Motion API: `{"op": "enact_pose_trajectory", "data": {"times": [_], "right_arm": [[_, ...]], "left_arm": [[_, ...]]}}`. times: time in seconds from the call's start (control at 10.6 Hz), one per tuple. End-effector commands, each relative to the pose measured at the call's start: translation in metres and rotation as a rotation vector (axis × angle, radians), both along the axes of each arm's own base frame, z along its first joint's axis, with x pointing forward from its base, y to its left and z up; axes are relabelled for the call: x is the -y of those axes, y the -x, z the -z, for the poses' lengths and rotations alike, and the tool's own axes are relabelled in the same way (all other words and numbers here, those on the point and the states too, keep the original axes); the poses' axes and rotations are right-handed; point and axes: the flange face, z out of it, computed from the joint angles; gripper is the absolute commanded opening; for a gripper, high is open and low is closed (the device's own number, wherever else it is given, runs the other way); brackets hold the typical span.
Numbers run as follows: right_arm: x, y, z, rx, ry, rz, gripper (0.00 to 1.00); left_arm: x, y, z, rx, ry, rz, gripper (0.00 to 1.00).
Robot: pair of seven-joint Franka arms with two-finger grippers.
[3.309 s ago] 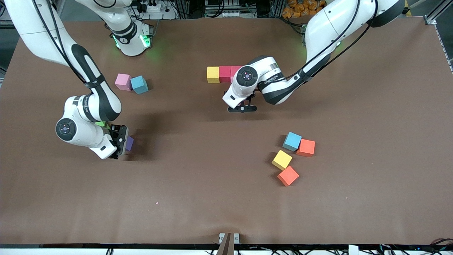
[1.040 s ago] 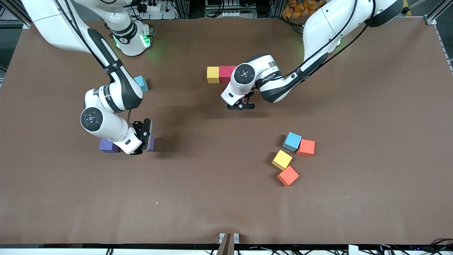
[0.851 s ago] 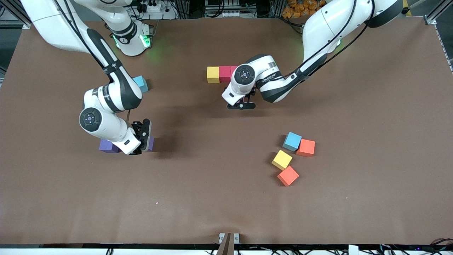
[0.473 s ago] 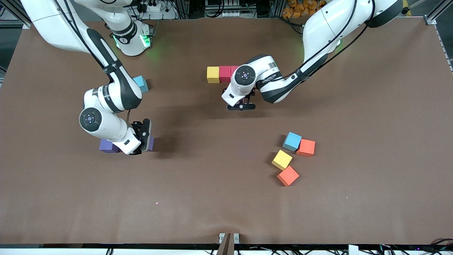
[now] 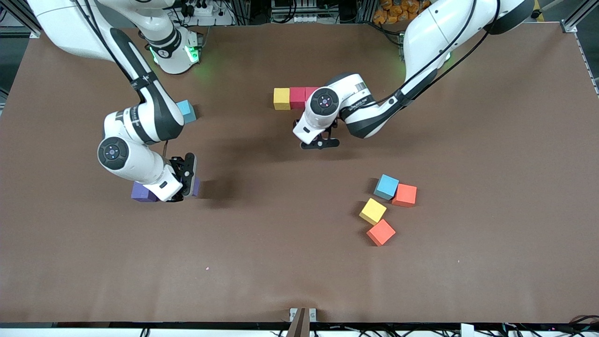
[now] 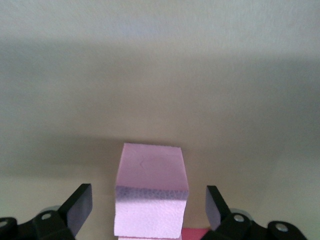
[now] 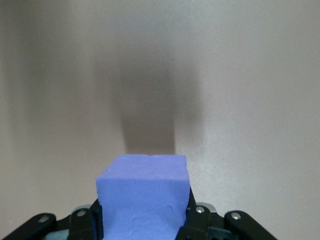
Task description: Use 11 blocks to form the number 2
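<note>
My right gripper (image 5: 189, 180) is shut on a purple block (image 5: 196, 186) and holds it well above the table; the right wrist view shows the block (image 7: 142, 195) clamped in that gripper (image 7: 143, 220). A second purple block (image 5: 142, 192) lies beside it, partly under the arm. My left gripper (image 5: 320, 143) is open over a pink block (image 6: 150, 170), which sits between its spread fingers (image 6: 80, 207). A row of yellow (image 5: 281, 98), red (image 5: 297, 97) and red (image 5: 308, 92) blocks lies by the left wrist, the last one mostly hidden.
A light blue block (image 5: 187, 111) lies beside the right arm's elbow. A loose cluster lies nearer the camera toward the left arm's end: light blue (image 5: 386, 186), orange (image 5: 405, 195), yellow (image 5: 373, 211) and orange (image 5: 381, 232) blocks.
My right gripper has lifted the purple block off the table, carried it a short way, then drifted slightly back toward its own end. The left gripper has barely shifted.
</note>
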Motion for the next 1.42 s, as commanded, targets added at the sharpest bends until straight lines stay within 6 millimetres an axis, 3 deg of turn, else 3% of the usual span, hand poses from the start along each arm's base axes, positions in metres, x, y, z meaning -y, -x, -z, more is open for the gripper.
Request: {"op": "enact_pose_trajectory", "data": {"times": [0.0,0.19,0.28,0.66,0.85,1.04,1.23,1.32], "right_arm": [[0.0,0.005,-0.005,-0.005,-0.005,0.01,0.35],[-0.003,0.005,-0.005,-0.006,-0.007,0.013,0.35],[-0.013,0.009,-0.001,-0.017,-0.005,0.028,0.35],[-0.102,0.043,-0.004,-0.02,0.013,0.05,0.35],[-0.123,0.052,-0.003,-0.019,0.012,0.014,0.35],[-0.139,0.06,-0.001,-0.024,0.002,-0.013,0.35],[-0.171,0.079,0.005,-0.042,0.006,-0.028,0.35],[-0.196,0.095,0.004,-0.047,0.005,-0.023,0.35]], "left_arm": [[-0.024,-0.026,-0.017,0.006,-0.015,-0.062,1.0],[-0.057,-0.064,-0.024,0.007,-0.021,-0.134,1.0],[-0.07,-0.084,-0.035,0.008,-0.033,-0.163,1.0],[-0.116,-0.137,-0.053,0.045,-0.018,-0.178,1.0],[-0.138,-0.164,-0.068,0.068,0.011,-0.225,1.0],[-0.169,-0.19,-0.07,0.092,0.001,-0.284,1.0],[-0.179,-0.208,-0.072,0.112,0.003,-0.308,1.0],[-0.191,-0.213,-0.066,0.11,-0.015,-0.316,1.0]]}}
